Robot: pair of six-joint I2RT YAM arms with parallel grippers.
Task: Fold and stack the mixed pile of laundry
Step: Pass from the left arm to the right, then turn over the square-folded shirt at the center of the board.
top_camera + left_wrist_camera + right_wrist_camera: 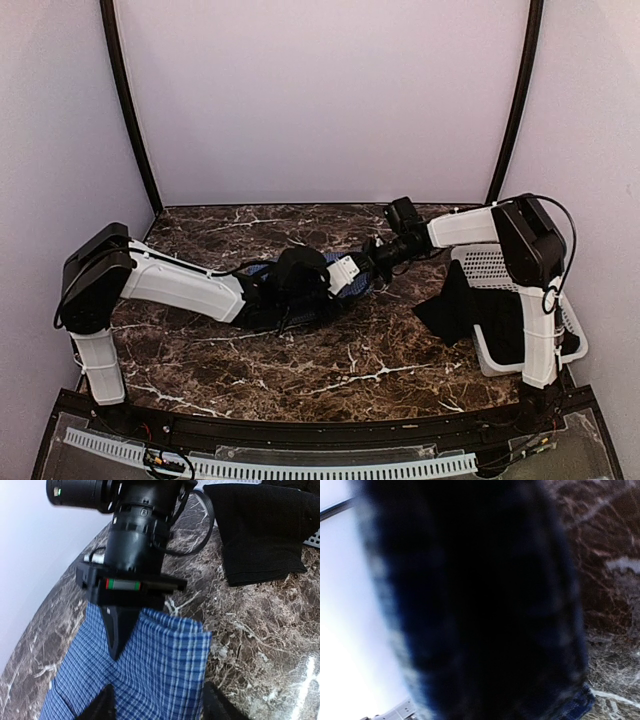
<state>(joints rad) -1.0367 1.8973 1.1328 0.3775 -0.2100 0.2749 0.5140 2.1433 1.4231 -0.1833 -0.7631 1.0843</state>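
blue-checked shirt (165, 670) lies flat mid-surface. right gripper (116, 650) jaws together, tip on it. left gripper (160, 707) jaws apart.

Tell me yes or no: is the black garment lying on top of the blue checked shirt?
No: in the left wrist view the black garment lies apart from the checked shirt, with bare marble table between them.

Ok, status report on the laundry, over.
Left gripper open over the checked shirt. Right gripper shut, pinching it. Black garment draped out of the basket, untouched. Nothing in the way.
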